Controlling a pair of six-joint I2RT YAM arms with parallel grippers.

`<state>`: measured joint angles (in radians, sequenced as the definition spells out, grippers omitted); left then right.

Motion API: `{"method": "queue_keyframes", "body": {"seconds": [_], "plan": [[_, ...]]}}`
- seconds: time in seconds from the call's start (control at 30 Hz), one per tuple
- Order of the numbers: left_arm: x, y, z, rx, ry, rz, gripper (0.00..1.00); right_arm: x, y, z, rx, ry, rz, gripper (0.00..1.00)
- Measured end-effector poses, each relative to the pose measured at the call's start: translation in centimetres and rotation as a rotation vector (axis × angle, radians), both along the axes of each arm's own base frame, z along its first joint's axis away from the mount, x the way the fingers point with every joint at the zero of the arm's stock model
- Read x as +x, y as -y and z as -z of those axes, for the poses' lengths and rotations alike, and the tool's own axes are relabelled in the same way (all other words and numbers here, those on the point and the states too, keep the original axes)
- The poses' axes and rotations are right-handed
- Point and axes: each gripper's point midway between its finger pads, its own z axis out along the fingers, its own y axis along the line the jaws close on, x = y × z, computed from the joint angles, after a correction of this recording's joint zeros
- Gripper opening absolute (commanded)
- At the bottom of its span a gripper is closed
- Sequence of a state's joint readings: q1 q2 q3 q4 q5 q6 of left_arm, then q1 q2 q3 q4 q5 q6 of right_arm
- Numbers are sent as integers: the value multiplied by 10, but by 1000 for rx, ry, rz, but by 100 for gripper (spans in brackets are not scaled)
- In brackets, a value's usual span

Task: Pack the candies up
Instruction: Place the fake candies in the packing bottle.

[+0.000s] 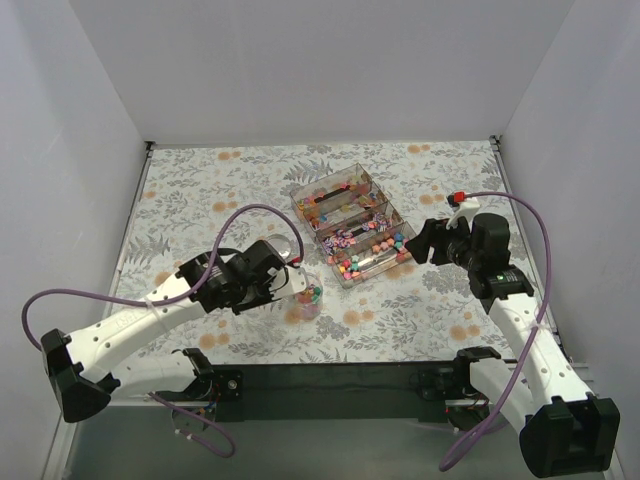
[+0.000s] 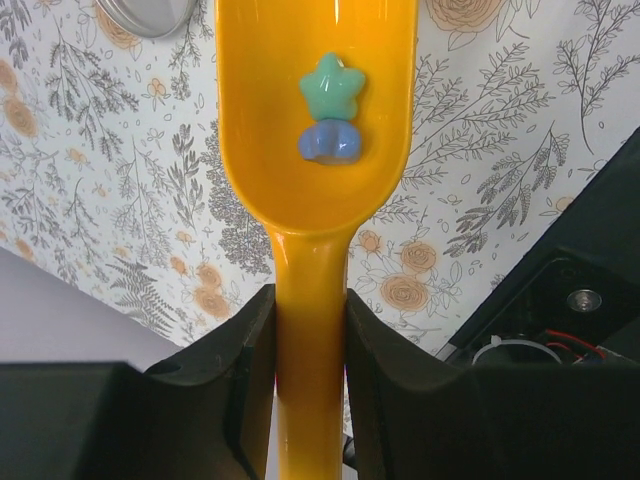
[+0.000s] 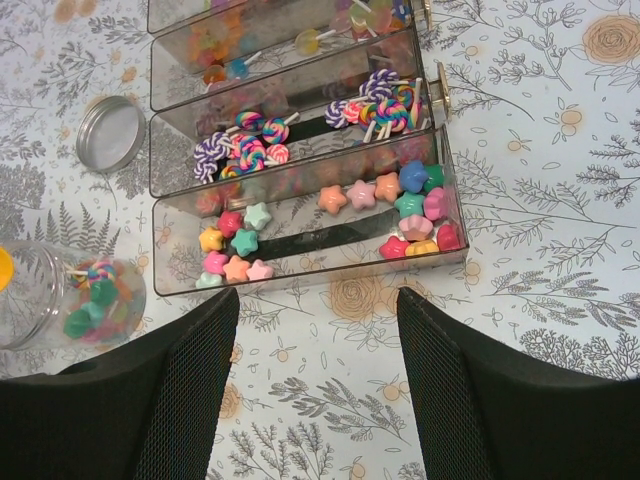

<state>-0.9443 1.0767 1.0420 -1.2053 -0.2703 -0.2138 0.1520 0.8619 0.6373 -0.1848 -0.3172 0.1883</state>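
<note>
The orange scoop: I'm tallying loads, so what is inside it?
The scoop holds a green star candy and a blue candy touching it. The bowl's front end is cut off by the picture edge, so anything there is unseen.

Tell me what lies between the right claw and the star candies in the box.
Only bare tablecloth and the box's clear wall separate right claw from candies, per the right wrist view.

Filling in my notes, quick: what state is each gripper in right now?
Left gripper: shut on the orange scoop by its handle, two candies in the bowl.
Right gripper: open, holding nothing.
</note>
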Motion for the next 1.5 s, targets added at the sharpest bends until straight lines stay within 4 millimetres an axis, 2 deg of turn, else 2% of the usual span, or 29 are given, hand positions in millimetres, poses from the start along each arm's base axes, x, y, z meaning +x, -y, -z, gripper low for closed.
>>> {"method": "queue_keyframes", "body": {"seconds": [0.2,0.43,0.67,1.1,1.5], "plan": [[1,4,-12,28,-22,-17,0,-3,0,5,-1,-9,0,71],[-3,10,-11,105,-37,-4,0,-5,1,11,-3,-20,0,71],[-3,28,-15,149,6,36,0,-5,1,10,-2,-16,0,71],[13,13,-16,294,130,20,0,-5,1,10,-1,-15,0,71],[12,24,-18,376,214,109,0,-7,1,19,0,-33,2,71]]}}
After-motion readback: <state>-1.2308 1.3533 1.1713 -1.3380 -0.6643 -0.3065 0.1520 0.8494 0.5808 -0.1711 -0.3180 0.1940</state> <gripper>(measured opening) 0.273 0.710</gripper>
